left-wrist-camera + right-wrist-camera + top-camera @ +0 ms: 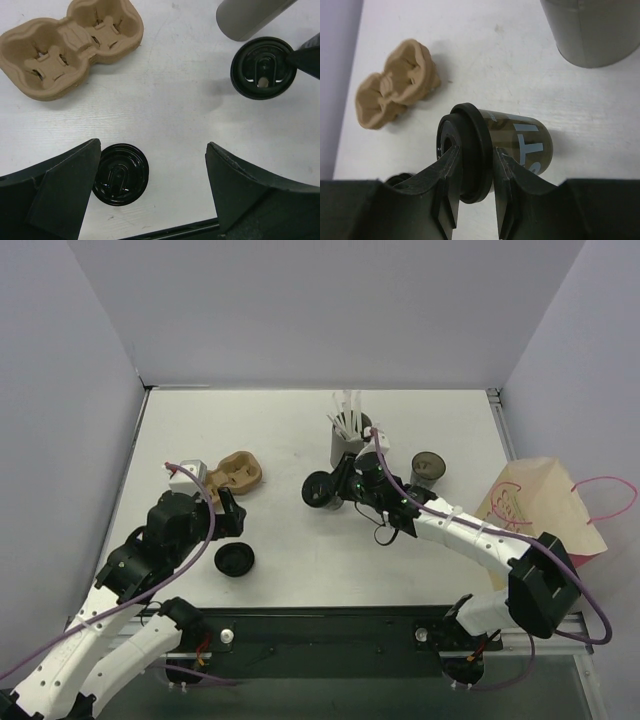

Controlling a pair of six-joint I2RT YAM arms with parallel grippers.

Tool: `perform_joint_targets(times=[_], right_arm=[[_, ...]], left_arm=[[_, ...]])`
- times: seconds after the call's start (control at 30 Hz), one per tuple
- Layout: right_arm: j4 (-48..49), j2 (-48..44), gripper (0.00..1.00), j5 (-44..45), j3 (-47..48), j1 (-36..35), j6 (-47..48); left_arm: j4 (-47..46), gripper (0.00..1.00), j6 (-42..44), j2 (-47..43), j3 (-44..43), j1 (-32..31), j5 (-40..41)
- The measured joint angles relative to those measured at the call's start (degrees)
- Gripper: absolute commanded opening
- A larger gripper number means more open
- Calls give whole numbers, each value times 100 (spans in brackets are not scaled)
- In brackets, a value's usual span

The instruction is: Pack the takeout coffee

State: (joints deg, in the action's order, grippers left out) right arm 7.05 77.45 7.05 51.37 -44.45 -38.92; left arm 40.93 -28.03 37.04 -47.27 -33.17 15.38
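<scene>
The takeout coffee [520,142], a short dark cup with white lettering and a black lid [472,150], is in my right gripper [475,160]. The jaws are shut across the lid's rim, one finger on the lid's top and one under it. In the top view the cup [322,490] is left of the right gripper [342,488], in front of the grey straw holder [348,440]. It also shows in the left wrist view [263,67]. It is held clear of the table. My left gripper [152,150] is open and empty over the table, also seen from above [228,515].
A loose black lid [120,174] lies by my left finger, also seen from above [234,559]. A brown pulp cup carrier [238,473] lies at the left. A second dark open cup [428,468] stands right of the straw holder. A paper bag [540,510] sits at the right edge.
</scene>
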Motion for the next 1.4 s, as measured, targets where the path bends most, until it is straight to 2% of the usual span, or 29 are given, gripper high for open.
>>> perform_joint_targets(times=[0.1,0.23,0.47,0.67,1.0,1.17,1.3,1.4], right_arm=[[813,247,13,-236,-35,245,-444],[1261,302,13,-153,-175,498,-791],[1580,245,13,-122,-435,1281,-1147],[1681,-33,13,-197,-1167,1971,-1298],[2214,-155,14,-595,-1781,2697,-1532],[2522,-149,20,-929,-1989,3003,-1705],[2662,-127,33,-1086,-2039,3136,-1792],[2750,-72,39,-1213,-2052,3206,-1858]], left_arm=[[0,95,0,-203,0,0,105],[7,95,0,-291,0,0,184],[7,95,0,-310,0,0,225],[4,95,0,-310,0,0,225],[4,95,0,-310,0,0,223],[4,95,0,-310,0,0,223],[4,95,0,-310,0,0,223],[4,95,0,-310,0,0,223]])
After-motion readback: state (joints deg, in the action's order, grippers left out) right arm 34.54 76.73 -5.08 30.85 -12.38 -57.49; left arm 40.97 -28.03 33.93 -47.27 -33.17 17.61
